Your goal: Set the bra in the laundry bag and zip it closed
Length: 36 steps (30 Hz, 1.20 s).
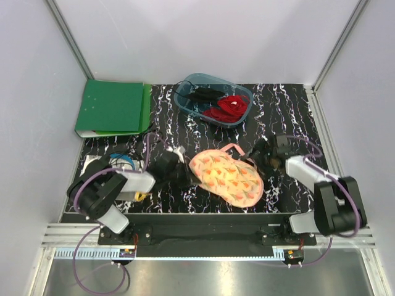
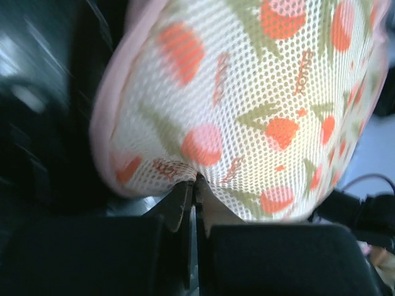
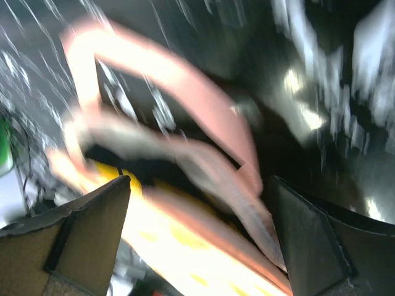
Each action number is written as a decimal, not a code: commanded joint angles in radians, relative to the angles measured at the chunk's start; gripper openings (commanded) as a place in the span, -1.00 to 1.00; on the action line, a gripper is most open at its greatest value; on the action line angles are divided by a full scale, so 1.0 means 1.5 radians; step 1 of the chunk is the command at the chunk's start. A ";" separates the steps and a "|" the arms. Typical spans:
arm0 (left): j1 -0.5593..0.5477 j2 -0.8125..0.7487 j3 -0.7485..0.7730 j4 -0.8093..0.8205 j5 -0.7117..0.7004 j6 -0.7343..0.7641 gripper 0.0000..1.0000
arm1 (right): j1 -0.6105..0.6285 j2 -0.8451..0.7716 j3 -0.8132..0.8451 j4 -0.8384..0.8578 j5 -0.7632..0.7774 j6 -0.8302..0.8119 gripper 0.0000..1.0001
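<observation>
my left tool point(image 2: 192, 188) pinches the pink edge of the laundry bag point(image 1: 227, 177) on the surface point(image 1: 284, 111); my right tool point(image 3: 199, 185) hangs spread at its other end, the bra point(image 3: 176, 237) showing yellow inside

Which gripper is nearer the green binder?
Left. The left gripper pinches the laundry bag's left edge, closer to the green binder; the right gripper stands open at the bag's upper right edge.
</observation>
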 commanded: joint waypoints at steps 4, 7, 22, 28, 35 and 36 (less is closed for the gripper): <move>-0.146 -0.044 -0.093 0.165 -0.106 -0.171 -0.90 | -0.054 0.177 0.306 -0.216 0.086 -0.271 1.00; -0.149 -0.054 -0.095 0.163 -0.101 -0.166 -0.40 | -0.055 0.186 0.395 -0.303 0.130 -0.317 1.00; -0.084 -0.265 0.032 -0.221 -0.062 0.113 0.93 | 0.101 -0.211 0.181 -0.375 -0.027 -0.167 0.99; 0.002 -0.259 0.055 -0.212 -0.002 0.157 0.63 | 0.393 -0.224 0.114 -0.309 0.059 0.036 0.88; 0.005 -0.237 0.048 -0.174 0.003 0.164 0.69 | 0.574 -0.070 0.017 -0.060 0.083 0.134 0.00; 0.006 -0.222 0.053 -0.164 0.015 0.167 0.71 | 0.581 -0.057 0.012 -0.052 0.119 0.140 -0.04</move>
